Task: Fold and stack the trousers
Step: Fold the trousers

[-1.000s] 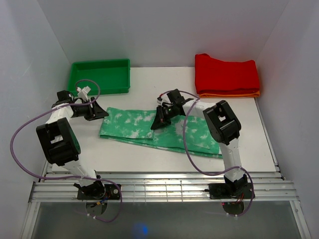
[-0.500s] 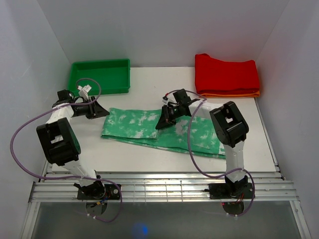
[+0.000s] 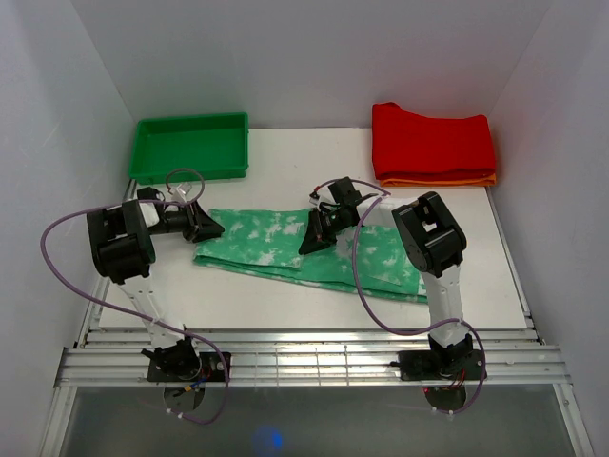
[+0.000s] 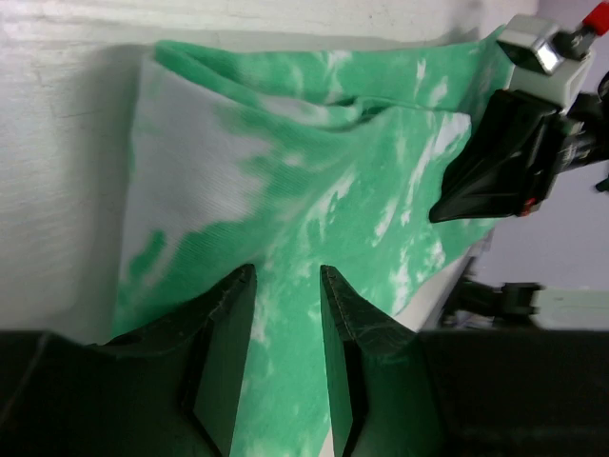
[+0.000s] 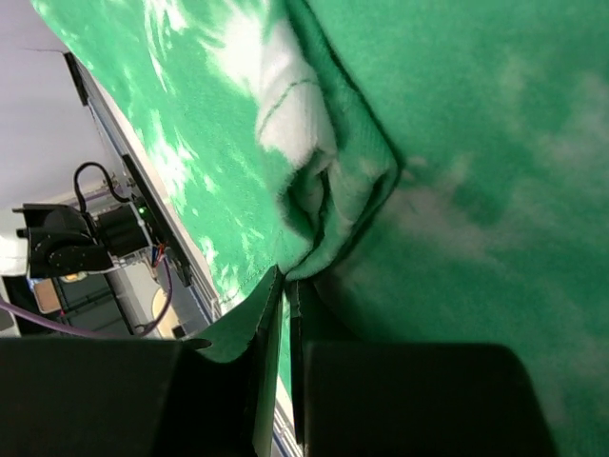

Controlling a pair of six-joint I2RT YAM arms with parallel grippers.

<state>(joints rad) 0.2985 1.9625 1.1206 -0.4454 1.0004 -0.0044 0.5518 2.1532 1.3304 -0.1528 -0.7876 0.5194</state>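
The mint green trousers with white blotches (image 3: 262, 238) lie flat across the middle of the table, folded lengthwise. My left gripper (image 3: 207, 229) is at their left end. In the left wrist view it (image 4: 285, 276) is open, with the cloth (image 4: 314, 162) showing under and between the two fingers. My right gripper (image 3: 311, 244) is low on the middle of the trousers. In the right wrist view it (image 5: 288, 284) is shut on a bunched fold of the cloth (image 5: 314, 190). The right gripper also shows in the left wrist view (image 4: 514, 143).
A green tray (image 3: 190, 145) stands at the back left. A folded red garment (image 3: 433, 143) lies on an orange one (image 3: 447, 180) at the back right. White walls enclose the table on three sides.
My left arm swung in and its gripper moved right and nearer, onto the trousers' left end. My right gripper shifted slightly right with the cloth, and the trousers' left edge followed a little.
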